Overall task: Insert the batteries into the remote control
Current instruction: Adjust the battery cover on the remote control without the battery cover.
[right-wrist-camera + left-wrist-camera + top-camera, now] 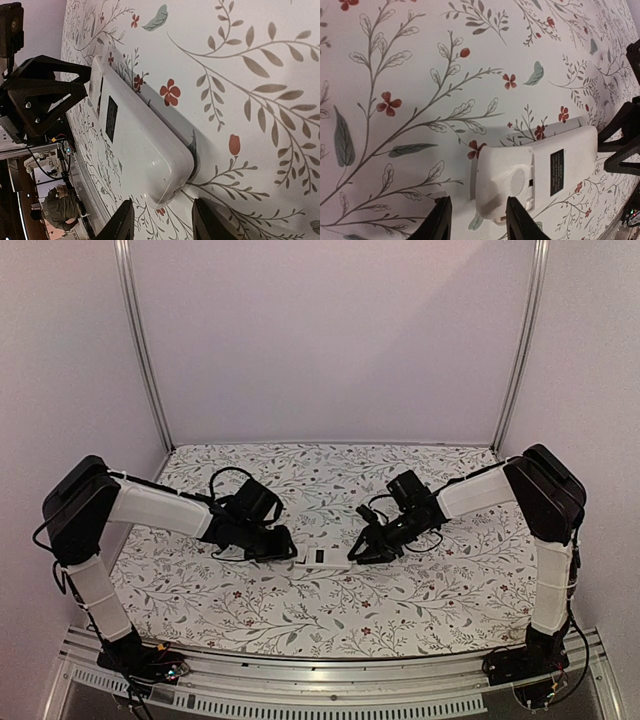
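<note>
Floral table (pixel 420 60): remote (pixel 540 170) at left gripper (pixel 480 217)

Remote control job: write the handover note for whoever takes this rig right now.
Left gripper: jaws open over one end of the remote control, not clamped.
Right gripper: jaws open at the opposite end, not clamped.
The remote control lies flat on the table between the arms, white back up.
No batteries in sight in any view.
Done: cannot tell; the back is not fully closed.
Left: check whether the batteries are inside; if not, find and load them.
</note>
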### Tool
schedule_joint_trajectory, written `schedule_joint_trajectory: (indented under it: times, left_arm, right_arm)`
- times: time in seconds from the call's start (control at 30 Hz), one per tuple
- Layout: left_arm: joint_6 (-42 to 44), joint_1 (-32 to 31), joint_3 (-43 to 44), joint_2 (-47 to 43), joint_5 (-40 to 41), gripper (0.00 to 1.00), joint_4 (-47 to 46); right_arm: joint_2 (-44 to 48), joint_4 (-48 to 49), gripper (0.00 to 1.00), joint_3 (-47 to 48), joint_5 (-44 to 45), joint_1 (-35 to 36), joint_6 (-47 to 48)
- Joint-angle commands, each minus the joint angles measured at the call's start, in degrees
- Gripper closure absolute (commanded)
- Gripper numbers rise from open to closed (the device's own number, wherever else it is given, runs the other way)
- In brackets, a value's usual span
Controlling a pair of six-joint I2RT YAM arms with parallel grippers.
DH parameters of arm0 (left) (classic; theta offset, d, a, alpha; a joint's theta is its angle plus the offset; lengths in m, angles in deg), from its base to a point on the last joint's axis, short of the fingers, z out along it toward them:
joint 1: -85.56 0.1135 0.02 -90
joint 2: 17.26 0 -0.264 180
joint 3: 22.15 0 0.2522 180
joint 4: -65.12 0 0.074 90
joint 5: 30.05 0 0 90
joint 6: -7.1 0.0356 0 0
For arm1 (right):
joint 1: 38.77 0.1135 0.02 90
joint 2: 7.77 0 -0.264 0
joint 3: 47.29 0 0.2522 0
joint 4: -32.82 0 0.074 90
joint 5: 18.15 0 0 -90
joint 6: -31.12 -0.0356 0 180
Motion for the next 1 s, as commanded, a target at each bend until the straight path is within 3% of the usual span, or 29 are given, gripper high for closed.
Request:
schedule_joint_trajectory:
  times: [0.0,0.97]
  left_arm:
    - [1.1,0.1,1.2,1.4,-1.3,0.63,-0.5]
    - [-0.2,-0.9,-0.4,0.7,-5.3,0.79,-0.8]
  right_arm:
    - [-0.7,-2.1,0.61,1.0,2.8,-0.2,0.4]
    - [-1.8,-2.2,0.78,1.7,2.0,1.3,0.5]
